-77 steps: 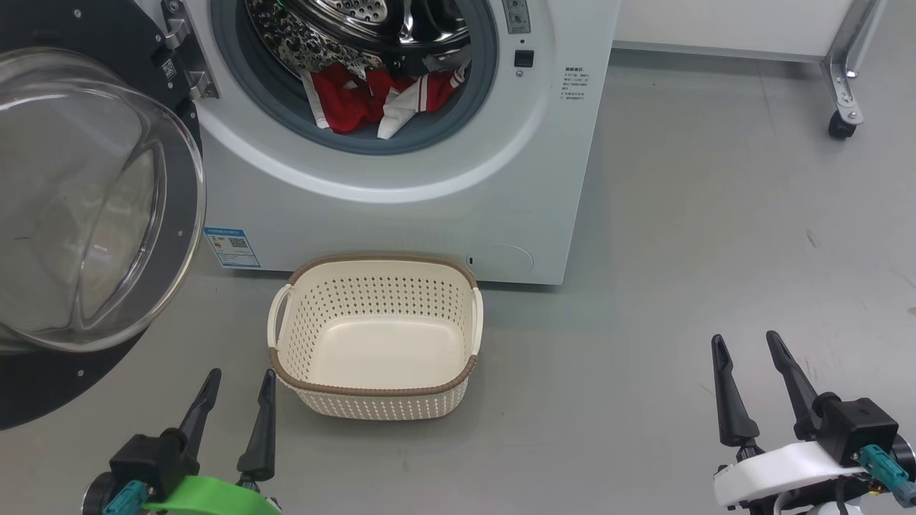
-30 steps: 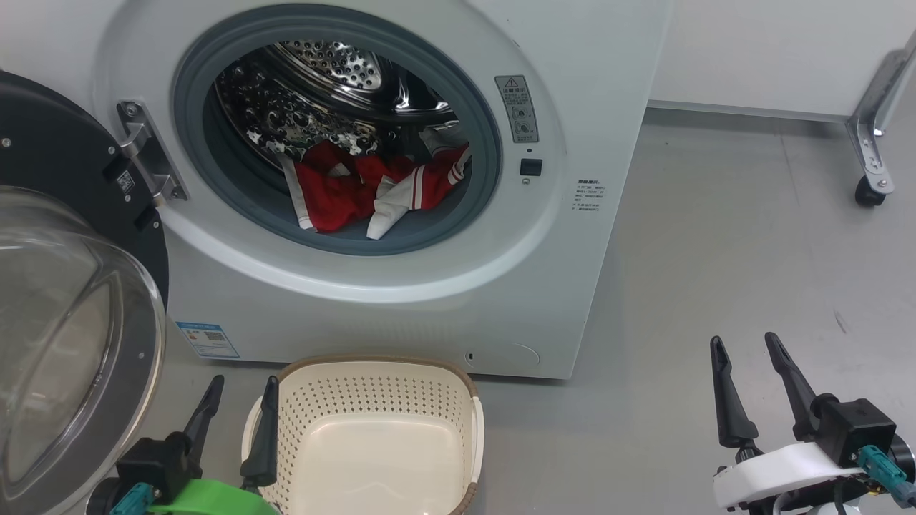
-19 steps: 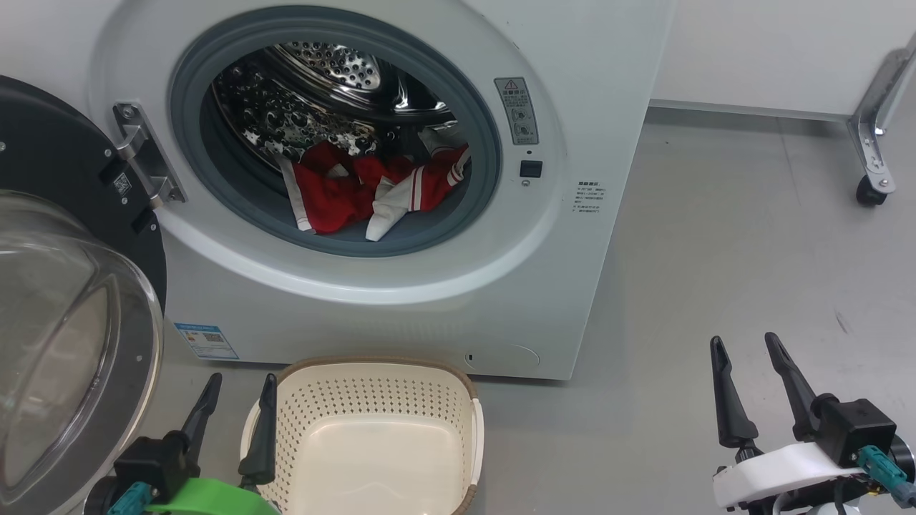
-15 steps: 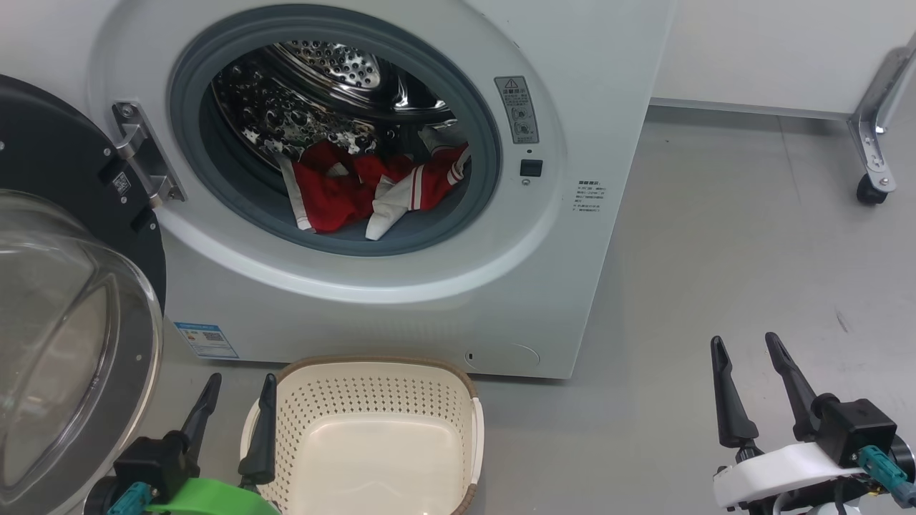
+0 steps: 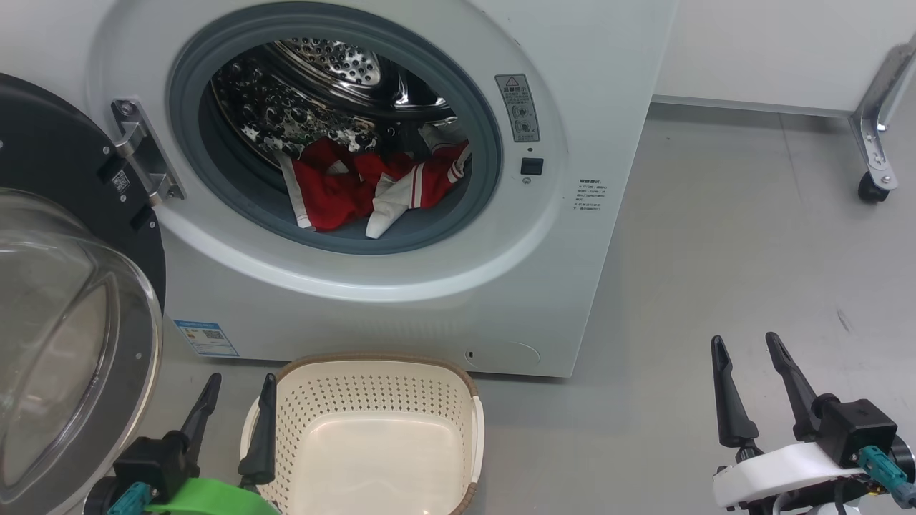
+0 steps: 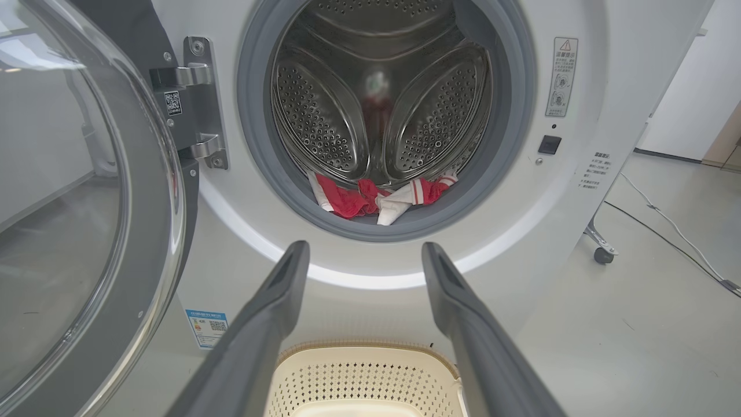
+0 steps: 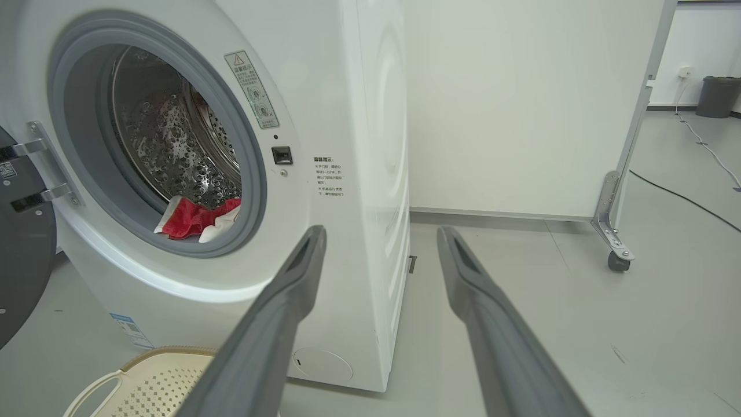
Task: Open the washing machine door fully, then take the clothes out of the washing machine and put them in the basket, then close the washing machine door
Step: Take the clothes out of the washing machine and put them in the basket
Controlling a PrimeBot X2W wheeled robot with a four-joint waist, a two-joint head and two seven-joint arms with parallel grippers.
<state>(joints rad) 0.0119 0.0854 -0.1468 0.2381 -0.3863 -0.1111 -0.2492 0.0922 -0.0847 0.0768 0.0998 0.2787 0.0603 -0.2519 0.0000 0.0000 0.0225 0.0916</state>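
Red sports garments with white trim [image 5: 365, 193] lie heaped at the front lip of the perforated steel drum [image 5: 322, 93]. One white cloth corner spills onto the grey rubber ring [image 5: 436, 222], so they are within easy reach through the mouth of the big white front-loading washing machine [image 5: 444, 300]. The large round door with the glossy black rim and bulging glass bowl [image 5: 71, 322] hangs swung out to the robot's left on its metal hinge [image 5: 139, 150], leaving the opening unobstructed. Whether it is at full swing I cannot tell.

The small cream perforated plastic basket with a brown woven-look rim [image 5: 372, 360] stands on the grey floor [image 5: 715, 236] just in front of the machine and below the opening, probably so garments need only a short carry. What shows of its inside holds nothing.

The left claw [image 5: 242, 377] hovers low beside the basket's left edge, fingers spread wide and holding nothing. The right claw [image 5: 744, 337] hangs well apart over bare floor, equally wide and empty. By my reading, reaching into the drum is the step in hand.
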